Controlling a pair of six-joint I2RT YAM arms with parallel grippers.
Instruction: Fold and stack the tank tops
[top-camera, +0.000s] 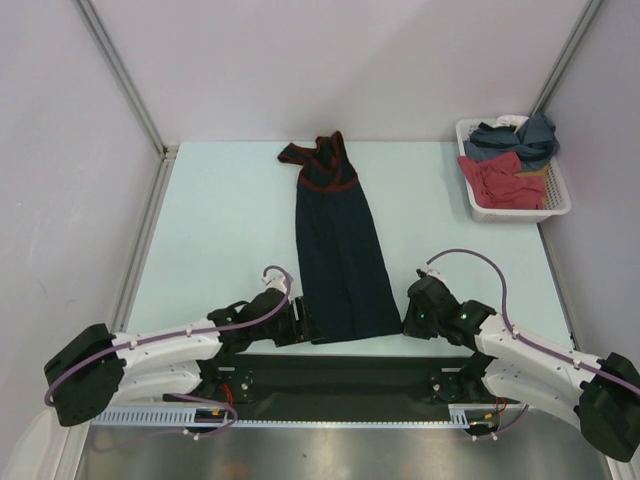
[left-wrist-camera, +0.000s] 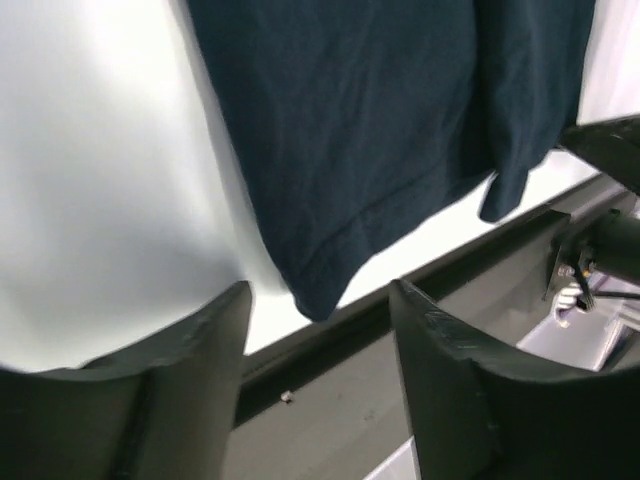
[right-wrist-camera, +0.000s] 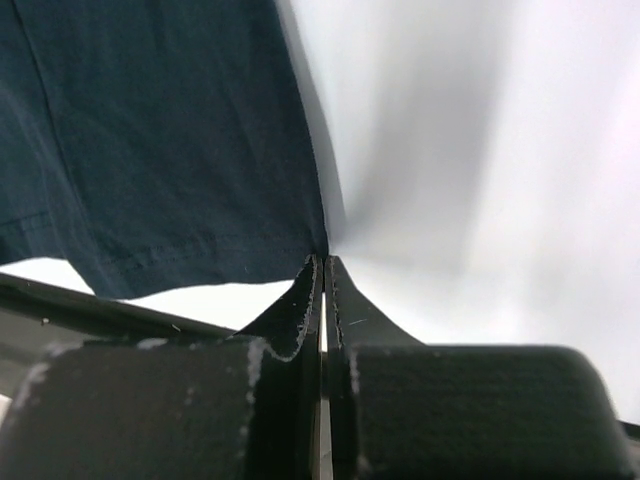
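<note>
navy tank top (top-camera: 335, 250) lies flat. its hem corner sits just ahead of left gripper (left-wrist-camera: 320, 297), jaws spread. right gripper (right-wrist-camera: 323, 268) is pressed together at the other corner, pinch unclear. seat both corners deep, lift evenly.

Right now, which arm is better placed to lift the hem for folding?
Right: the right end effector is shut on the navy tank top at its hem corner; the left end effector is open.

Lab test booth: plain white panel walls (top-camera: 350, 60) (aluminium-framed) enclosing pale table (top-camera: 220, 230).
</note>
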